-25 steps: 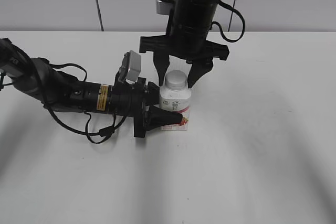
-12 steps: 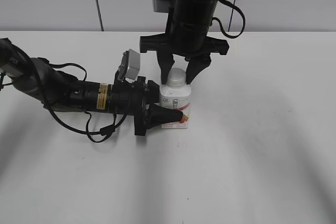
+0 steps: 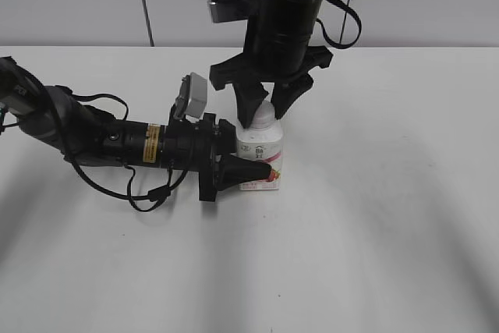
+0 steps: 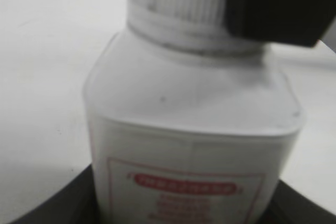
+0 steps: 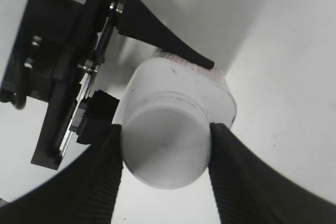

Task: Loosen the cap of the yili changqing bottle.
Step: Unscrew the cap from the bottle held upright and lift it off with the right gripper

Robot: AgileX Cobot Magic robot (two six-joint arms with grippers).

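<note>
Right gripper clenched on the cap from above, ribbed fingers pressed against opposite sides of it. Left gripper reaching in level from the left of the yili changqing bottle, grasping its body low down, one dark finger across the pink-red label. Bottle upright on the plain white counter, near its middle. Behind the bottle, beyond the counter's far edge, a pale grey wall with a dark vertical seam.
</note>
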